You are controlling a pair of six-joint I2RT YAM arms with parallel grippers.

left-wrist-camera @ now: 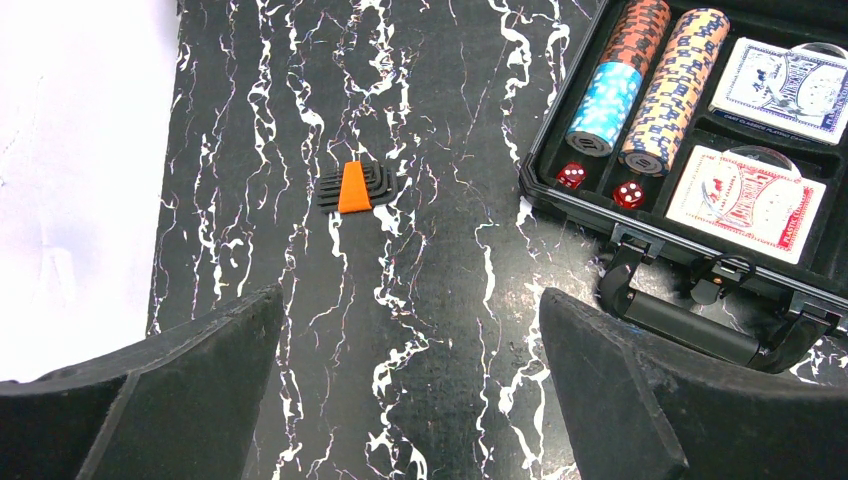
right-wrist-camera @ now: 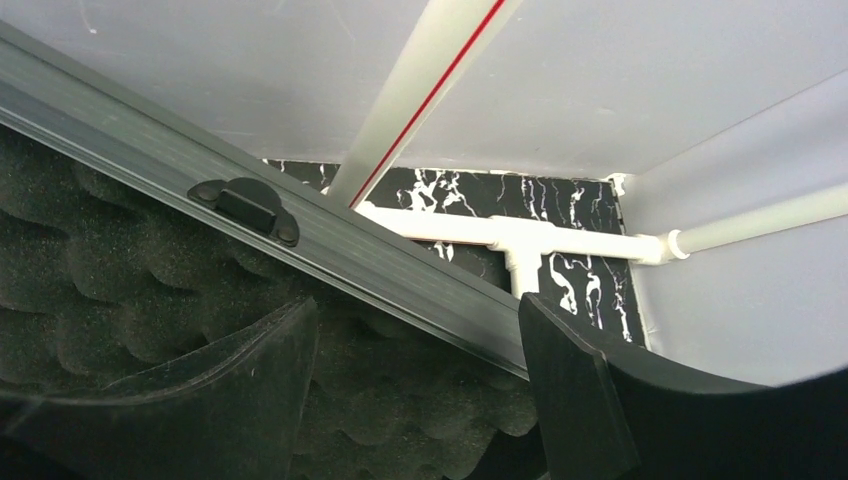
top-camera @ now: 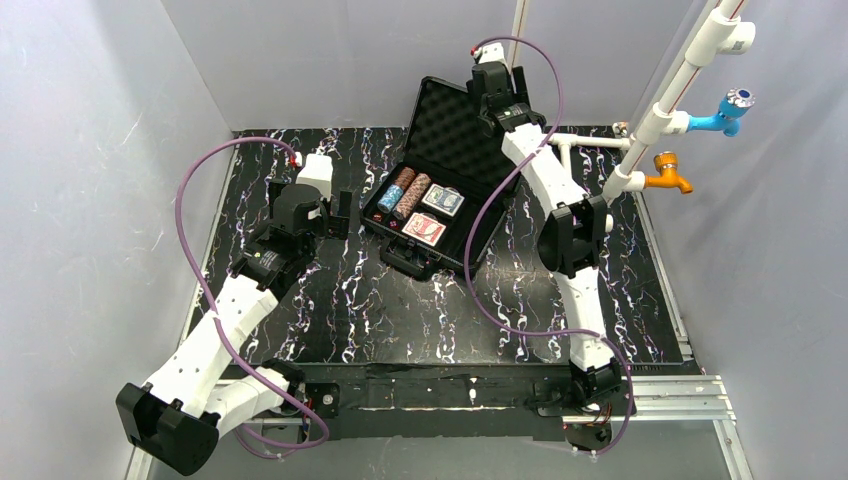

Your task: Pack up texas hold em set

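The open case (top-camera: 402, 252) sits on the counter (top-camera: 350, 310), with chips (left-wrist-camera: 676, 90), decks (left-wrist-camera: 745, 200) and dice (left-wrist-camera: 571, 176) inside. The left end effector (left-wrist-camera: 410, 298) hangs beside it, fingers wide apart. The right end effector (right-wrist-camera: 418, 303), fingers apart, straddles the edge of the raised lid (right-wrist-camera: 400, 265).

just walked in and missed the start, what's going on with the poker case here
Two robot arms are packing a poker set. The black case lies open with chip stacks, two card decks and red dice in their slots. The right end effector straddles the top rim of the raised lid, fingers open, probably about to swing it shut. The left end effector hovers open and empty over the table near the case's handle.
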